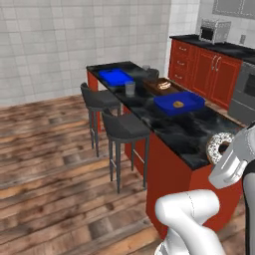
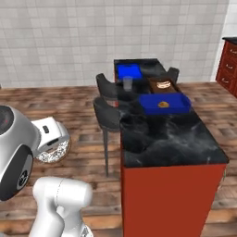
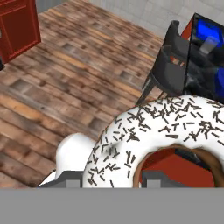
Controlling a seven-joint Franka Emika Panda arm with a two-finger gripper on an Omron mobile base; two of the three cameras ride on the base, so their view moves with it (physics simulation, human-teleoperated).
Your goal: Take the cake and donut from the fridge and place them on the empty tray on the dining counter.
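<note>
One donut (image 3: 153,135) in the claw's (image 1: 226,149) grip, off the dining counter (image 2: 171,139).

I see two dark stools (image 1: 112,117) mid-frame on a worn wood plank floor (image 1: 45,164). A clear glass (image 1: 130,88) and a dark brown board (image 1: 162,87) sit further back. At upper right, red cabinets (image 1: 204,72) carry a toaster oven (image 1: 214,31).
</note>
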